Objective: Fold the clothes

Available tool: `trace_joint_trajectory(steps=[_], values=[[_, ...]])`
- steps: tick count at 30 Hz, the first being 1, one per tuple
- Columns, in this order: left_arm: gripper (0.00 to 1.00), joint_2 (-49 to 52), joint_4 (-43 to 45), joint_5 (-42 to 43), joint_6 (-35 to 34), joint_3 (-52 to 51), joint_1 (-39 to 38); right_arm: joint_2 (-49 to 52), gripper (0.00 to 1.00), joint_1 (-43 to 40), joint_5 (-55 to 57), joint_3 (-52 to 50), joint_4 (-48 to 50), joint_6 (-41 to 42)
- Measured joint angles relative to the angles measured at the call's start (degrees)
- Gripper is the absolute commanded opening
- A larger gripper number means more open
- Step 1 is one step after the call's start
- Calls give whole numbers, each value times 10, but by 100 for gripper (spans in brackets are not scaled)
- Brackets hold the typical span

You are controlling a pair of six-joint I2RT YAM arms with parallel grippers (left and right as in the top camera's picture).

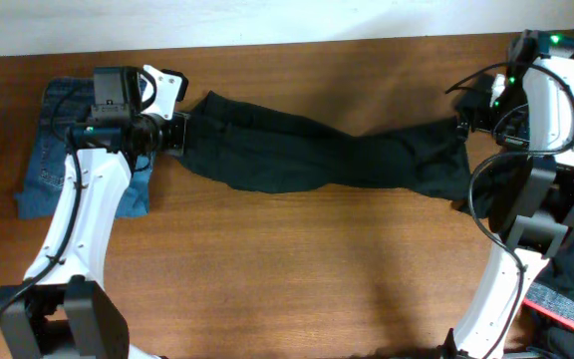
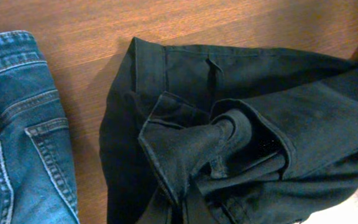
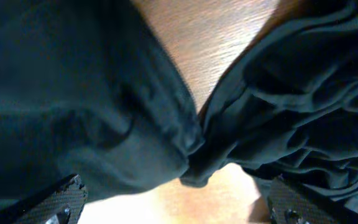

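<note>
Black trousers (image 2: 229, 143) pinched by left end effector (image 1: 181, 133) — jeans (image 2: 17, 124) beside.

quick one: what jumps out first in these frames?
A long pair of black trousers lies stretched across the middle of the table, spanning the gap between the two arms. The left gripper is shut on one bunched end, while the right gripper stands wide open over the other. Blue jeans lie at the table's left edge, partly under the left arm.
</note>
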Motion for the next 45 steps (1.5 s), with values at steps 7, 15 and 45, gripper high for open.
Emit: trace_joint_trajectory(steps=[7,15,45], values=[[2,16,1,-4,0,0,-1,0,99,11,-7,-2,-12,-37],[2,16,1,-4,0,0,-1,0,100,10,-24,-65,22,-58],[2,17,23,-4,0,0,-1,-140,4,15,-73,-125,-49,-57]])
